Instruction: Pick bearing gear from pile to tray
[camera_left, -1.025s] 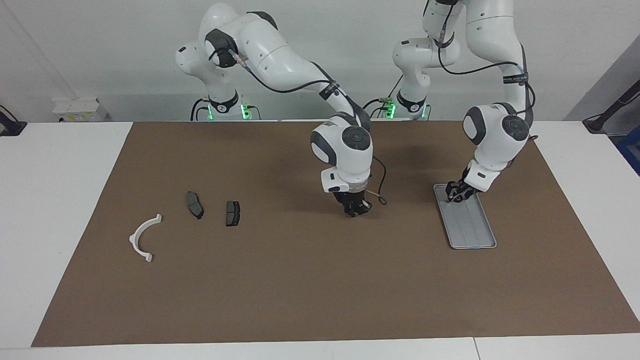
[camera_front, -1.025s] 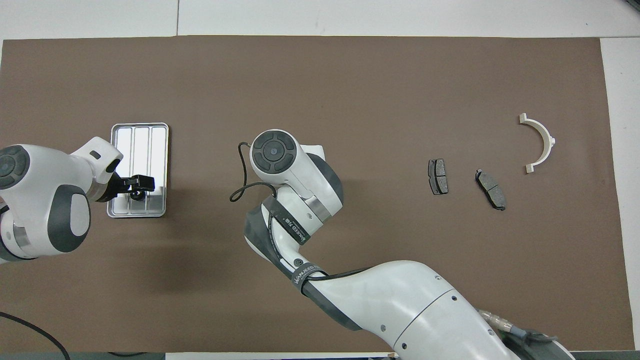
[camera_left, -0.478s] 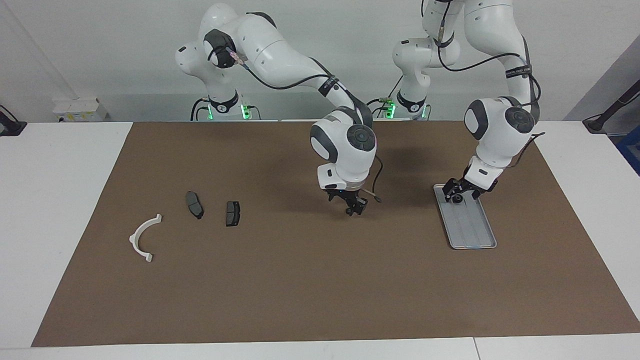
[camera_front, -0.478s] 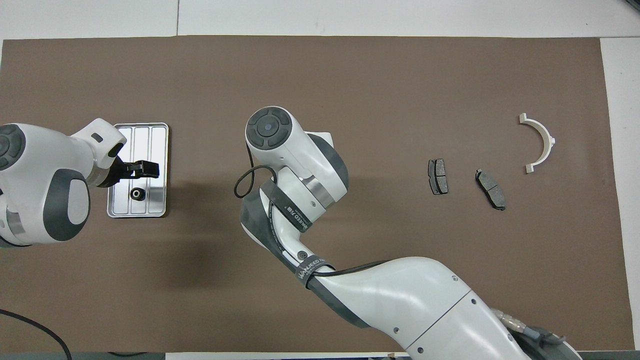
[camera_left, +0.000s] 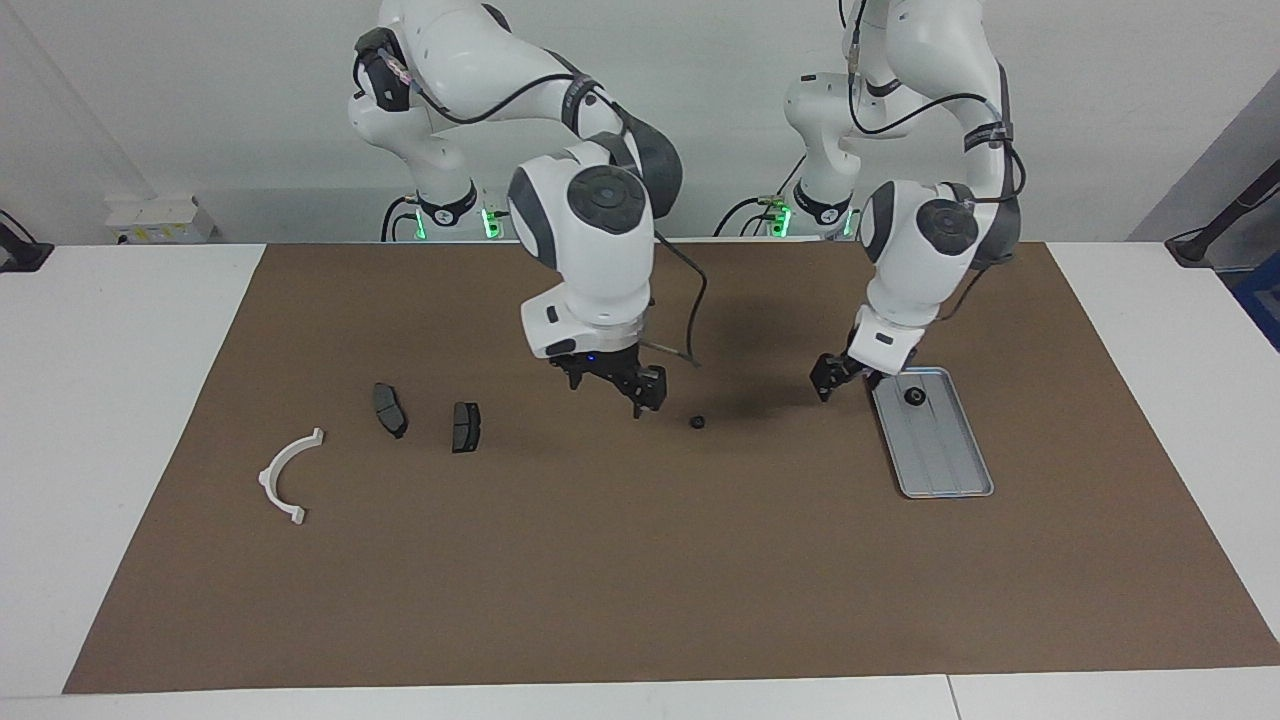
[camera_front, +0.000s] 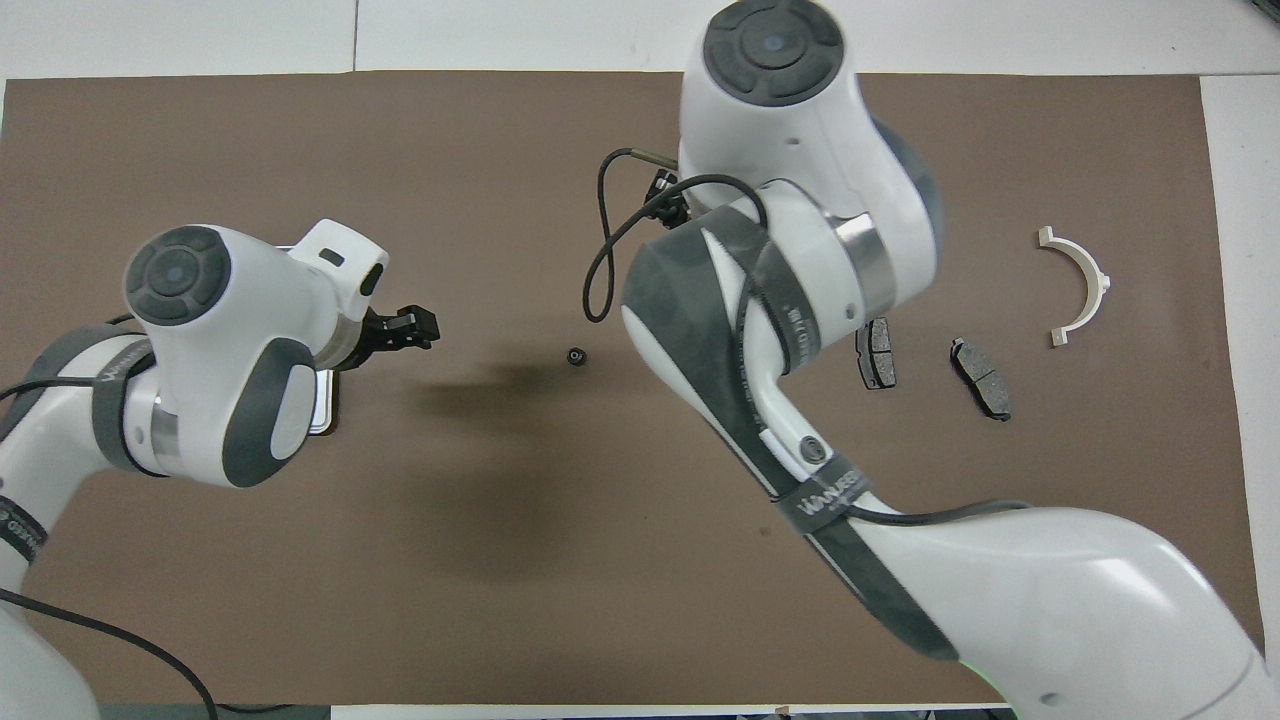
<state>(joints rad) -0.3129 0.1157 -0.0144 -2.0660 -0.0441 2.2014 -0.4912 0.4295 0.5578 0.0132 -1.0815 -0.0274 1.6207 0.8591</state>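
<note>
One bearing gear (camera_left: 912, 396) is lying in the tray (camera_left: 950, 470); another (camera_left: 697, 422) is sitting mid-desk, small, rigid, likely rolling, needing pinching across its rim; left end effector (camera_left: 832, 378) and right end effector (camera_left: 640, 390) are hovering empty, both wide open

From above, the left arm (camera_front: 215, 355) is hiding most of the tray (camera_front: 325, 410); the right arm (camera_front: 800, 250) is hiding its own gripper.

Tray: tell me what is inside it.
In the facing view the tray holds one small black ring at its end nearer the robots; the rest shows bare ridges. In the overhead view the left arm covers most of it.
</note>
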